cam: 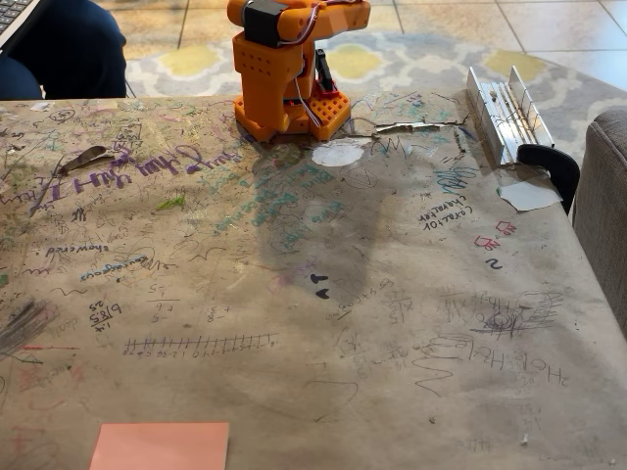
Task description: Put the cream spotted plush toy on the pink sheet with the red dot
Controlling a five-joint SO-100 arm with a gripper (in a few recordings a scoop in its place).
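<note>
The pink sheet (162,446) lies flat at the table's near edge, left of centre in the fixed view; no red dot shows on the part I can see. The cream spotted plush toy is out of view. The orange arm's base (284,83) stands at the far middle of the table, and its upper links run off the top of the picture. The gripper itself is out of frame.
The table is covered in brown paper (323,294) full of scribbles. A metal rail with a black clamp (509,113) sits at the far right edge. A grey sofa arm (602,206) borders the right side. A person's dark-clothed legs (69,49) show behind the far left.
</note>
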